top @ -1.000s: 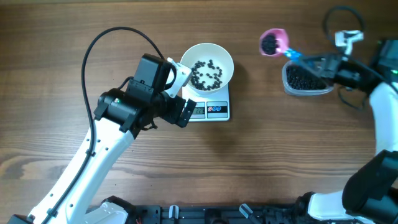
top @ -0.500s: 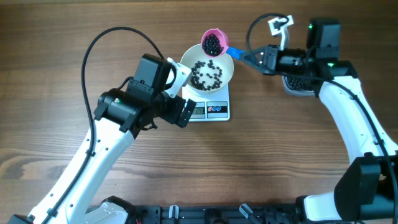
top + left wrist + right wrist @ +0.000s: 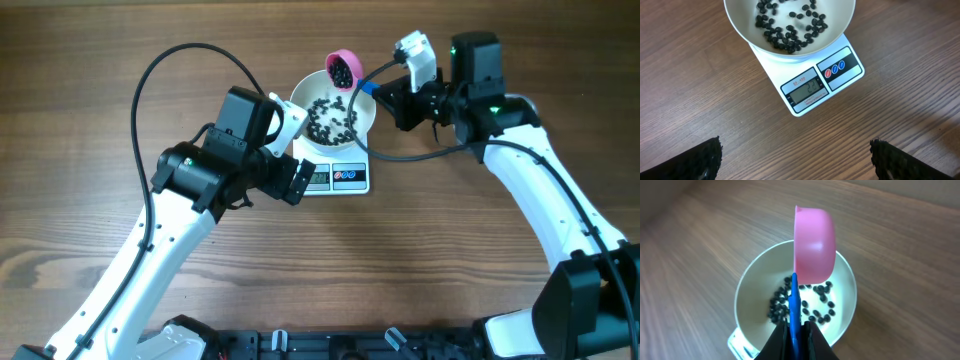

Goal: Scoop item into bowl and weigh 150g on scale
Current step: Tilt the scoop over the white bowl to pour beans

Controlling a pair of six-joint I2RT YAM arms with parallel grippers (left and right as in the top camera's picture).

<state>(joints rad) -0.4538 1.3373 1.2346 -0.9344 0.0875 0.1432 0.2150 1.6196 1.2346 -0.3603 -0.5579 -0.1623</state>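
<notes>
pink scoop (image 3: pixel 342 68) now tilted over bowl (image 3: pixel 368 115) rim, right tool (image 3: pixel 794 337) clamped on handle (image 3: pixel 795 300)

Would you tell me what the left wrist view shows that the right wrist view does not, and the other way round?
Only the left wrist: the scale with its display and coloured buttons, and the open left gripper at the bottom corners. Only the right wrist: the pink scoop on its blue handle, pinched by the right gripper above the white bowl. Both: the white bowl holding black beans.
</notes>
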